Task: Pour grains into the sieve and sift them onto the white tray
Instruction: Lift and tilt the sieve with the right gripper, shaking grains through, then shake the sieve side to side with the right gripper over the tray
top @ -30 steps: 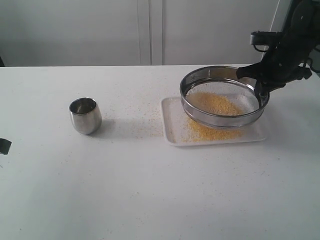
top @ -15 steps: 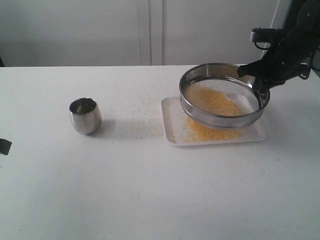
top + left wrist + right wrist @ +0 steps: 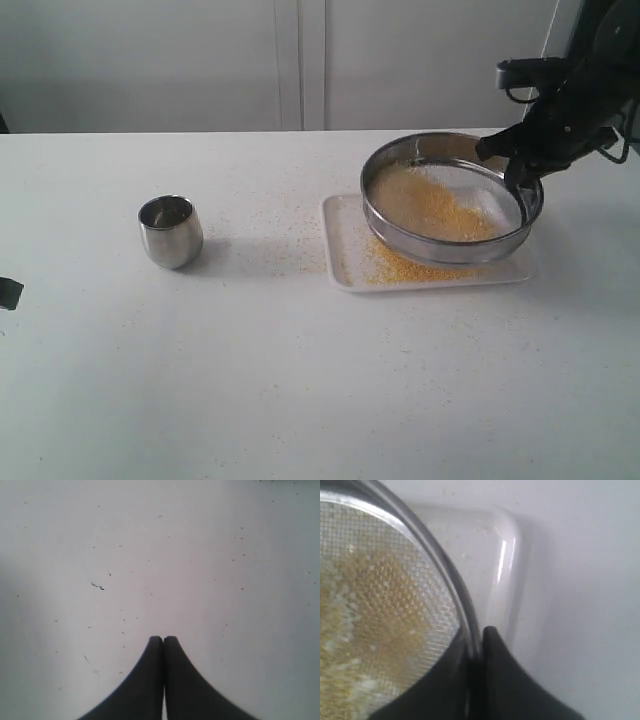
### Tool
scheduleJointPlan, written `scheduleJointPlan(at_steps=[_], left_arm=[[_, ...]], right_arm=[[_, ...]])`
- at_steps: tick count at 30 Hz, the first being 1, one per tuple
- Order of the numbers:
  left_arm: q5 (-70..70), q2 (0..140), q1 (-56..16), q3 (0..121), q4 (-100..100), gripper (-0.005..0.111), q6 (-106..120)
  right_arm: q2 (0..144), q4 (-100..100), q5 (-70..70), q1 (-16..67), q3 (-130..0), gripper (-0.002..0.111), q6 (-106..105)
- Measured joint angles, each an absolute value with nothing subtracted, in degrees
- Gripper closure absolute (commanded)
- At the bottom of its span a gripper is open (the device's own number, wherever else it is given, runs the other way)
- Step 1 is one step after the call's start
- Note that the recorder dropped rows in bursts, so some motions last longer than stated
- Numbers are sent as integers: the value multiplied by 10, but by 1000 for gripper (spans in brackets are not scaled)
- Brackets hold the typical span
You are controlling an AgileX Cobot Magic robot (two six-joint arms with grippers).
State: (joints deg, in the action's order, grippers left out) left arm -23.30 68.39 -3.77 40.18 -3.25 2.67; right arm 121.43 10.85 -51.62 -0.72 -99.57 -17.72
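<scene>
as the right gripper [image 3: 521, 184], clenched on the wide round steel mesh sieve [image 3: 440, 247], rocks it just above the flat white rectangular tray [image 3: 341, 270], golden-yellow grains [image 3: 432, 206] have slid across: sifting's working. left gripper [image 3: 163, 640] pinched closed, empty.

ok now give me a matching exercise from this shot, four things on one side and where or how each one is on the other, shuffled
Things: 1 steel cup; 2 sieve; 3 white tray; 4 left pincer
States: A shut, above the table; B rim clamped by the right pincer; C upright, apart from the others; D under the sieve, yellow grains on it
Pairs: 1-C; 2-B; 3-D; 4-A
</scene>
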Motion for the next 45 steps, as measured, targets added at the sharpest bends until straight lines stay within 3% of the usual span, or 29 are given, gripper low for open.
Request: scheduleJointPlan(at_steps=[2,6,11,14,20,24,27,30,32,35,37,41,43,45], left_arm=[[-233,684,-38,402,-32,107,27],[-233,684,-38,402,-32,107,27],[-233,684,-38,402,-32,107,27],[-233,684,-38,402,-32,107,27],[-233,684,-38,402,-32,107,27],[-233,684,-38,402,-32,107,27],[-233,684,-38,402,-32,107,27],[-233,684,-38,402,-32,107,27],[-233,684,-38,402,-32,107,27],[-233,684,-38,402,-31,107,27],[-233,684,-38,402,-31,107,27],[-233,684,-38,402,-31,107,27],[-233,684,-38,402,-31,107,27],[-233,684,-38,402,-31,107,27]], right_arm=[[1217,95,-518,-10,-994,108,-101],[1223,187,-517,-20,-994,108,-227],[1226,166,-488,-21,-994,108,-128],[1230,208,-484,-24,-994,108,-217],[1236,128,-500,-18,-991,108,-141],[1241,203,-498,-17,-992,108,-279],[1240,174,-497,-7,-992,108,-197],[1243,227,-490,-16,-992,108,-277],[1240,184,-495,-15,-992,108,-324],[1237,101,-486,-18,-992,108,-202],[1237,141,-460,-38,-992,108,-176],[1234,304,-485,-14,-992,108,-357],[1227,213,-505,5,-992,108,-302],[1227,160,-491,-27,-992,108,-231]])
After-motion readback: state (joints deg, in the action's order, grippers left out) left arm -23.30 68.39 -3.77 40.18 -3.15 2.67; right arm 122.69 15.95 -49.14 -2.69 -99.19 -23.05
